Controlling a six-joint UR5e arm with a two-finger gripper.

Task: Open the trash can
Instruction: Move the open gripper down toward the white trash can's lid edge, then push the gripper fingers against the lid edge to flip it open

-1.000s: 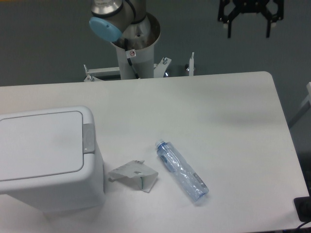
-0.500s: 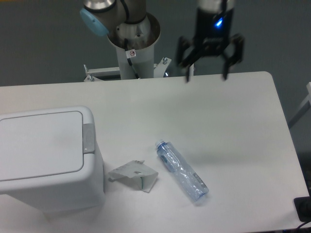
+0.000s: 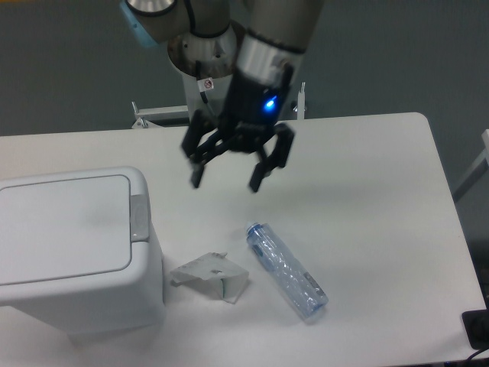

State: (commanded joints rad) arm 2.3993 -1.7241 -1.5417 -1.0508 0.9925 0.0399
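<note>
The trash can [image 3: 72, 252] is a large white boxy bin at the left front of the table. Its flat lid [image 3: 61, 229] is shut and lies level. A grey push-button latch [image 3: 139, 217] sits on its right edge. My gripper [image 3: 227, 182] hangs open and empty above the table, to the right of the bin and a little behind the latch. Its fingers point down and it touches nothing.
A crushed clear plastic bottle [image 3: 285, 269] with a blue cap lies on the table right of the bin. A flattened white carton [image 3: 212, 277] lies between the bin and the bottle. The arm's base [image 3: 210, 76] stands behind the table's far edge.
The gripper has swung from the upper right down and to the left, from behind the table's far edge to above the table near the bin's latch side. It stayed open.
</note>
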